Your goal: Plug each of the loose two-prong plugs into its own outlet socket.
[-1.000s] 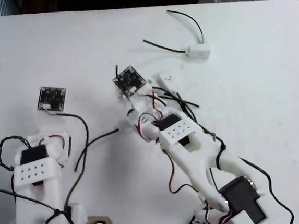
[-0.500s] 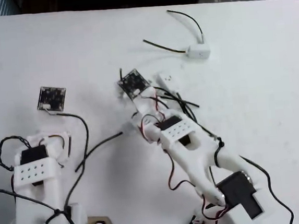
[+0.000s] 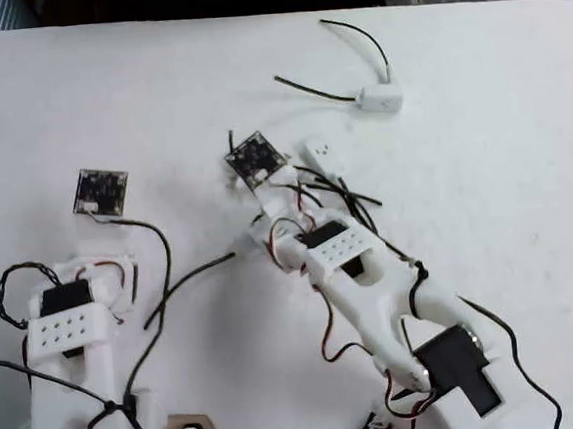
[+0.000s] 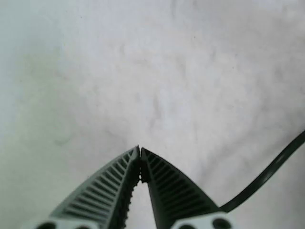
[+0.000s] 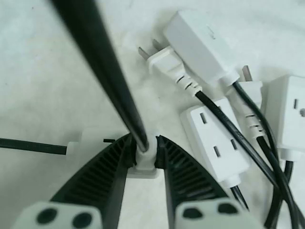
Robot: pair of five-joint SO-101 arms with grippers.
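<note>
Pinches a white plug in the right gripper near the table's middle. Has the nearest outlet socket just beneath, lying roughly across the fingers. Rests the left gripper closed and empty toward the front-left corner.

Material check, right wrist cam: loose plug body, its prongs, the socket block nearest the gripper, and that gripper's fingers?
Loose plug: white moulded plastic, smooth, slightly glossy, ribbed strain relief. Prongs: flat bare metal, dull grey. Socket block: hard white plastic, smooth faces, crisp slots. Right gripper fingers: dark matte plastic with ribbing, likely printed, though that is unsure.
</note>
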